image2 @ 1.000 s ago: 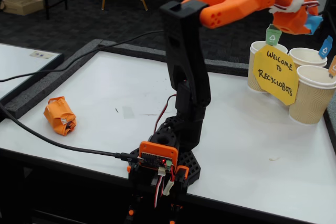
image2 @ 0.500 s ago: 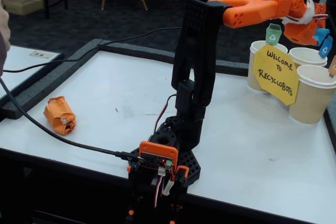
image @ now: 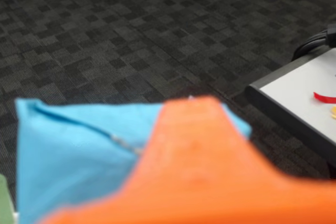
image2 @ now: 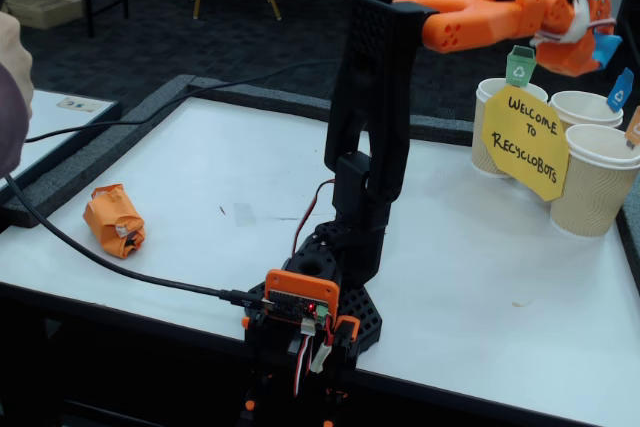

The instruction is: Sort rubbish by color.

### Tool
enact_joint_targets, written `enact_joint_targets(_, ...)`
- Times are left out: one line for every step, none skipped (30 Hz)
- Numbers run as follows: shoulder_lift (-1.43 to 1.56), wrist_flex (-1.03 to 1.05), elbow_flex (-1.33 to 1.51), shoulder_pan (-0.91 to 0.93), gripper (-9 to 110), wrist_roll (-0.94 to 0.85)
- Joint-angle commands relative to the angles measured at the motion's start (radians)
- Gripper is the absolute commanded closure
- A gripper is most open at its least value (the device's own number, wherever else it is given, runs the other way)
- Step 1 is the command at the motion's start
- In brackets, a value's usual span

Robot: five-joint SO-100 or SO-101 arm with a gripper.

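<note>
Light blue paper is seen in the pincer (image2: 598,47), which is raised above and just behind the paper cups (image2: 590,162) at the right end of the surface (image2: 200,187) in the fixed view. The light blue wad (image: 73,156) is pinched between the orange fingers, as the wrist view shows: it fills the lower left of that picture, partly covered by one finger (image: 199,166), with dark carpet beyond. The jaws are therefore pressed on the wad and not spread wide. The orange wad (image2: 115,219) is left lying well apart from the cups, near the opposite end of the surface. No green wad can be found in either view; whether it is already inside a cup cannot be told. The task is judged to be about midway: the blue wad is not yet released, and the orange one is untouched.
</note>
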Motion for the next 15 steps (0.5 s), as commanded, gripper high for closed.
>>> enact_joint_targets(0.041,-0.067,-0.02,-0.011,88,-0.018)
enact_joint_targets(0.041,-0.067,-0.018,-0.011,88,-0.018)
enact_joint_targets(0.041,-0.067,-0.018,-0.011,88,-0.018)
enact_joint_targets(0.041,-0.067,-0.018,-0.011,88,-0.018)
enact_joint_targets(0.041,-0.067,-0.018,-0.011,87,-0.018)
enact_joint_targets(0.041,-0.067,-0.018,-0.011,86,-0.018)
enact_joint_targets(0.041,-0.071,-0.018,-0.011,86,-0.018)
enact_joint_targets(0.041,-0.074,-0.018,-0.011,86,-0.018)
enact_joint_targets(0.041,-0.074,-0.018,-0.009,85,-0.018)
enact_joint_targets(0.041,-0.075,-0.018,-0.009,85,-0.018)
enact_joint_targets(0.041,-0.077,-0.018,-0.008,85,-0.018)
enact_joint_targets(0.041,-0.077,-0.018,-0.008,85,-0.018)
enact_joint_targets(0.041,-0.077,-0.018,-0.008,86,-0.018)
enact_joint_targets(0.041,-0.077,-0.018,-0.008,86,-0.018)
enact_joint_targets(0.043,-0.077,-0.018,-0.006,86,-0.018)
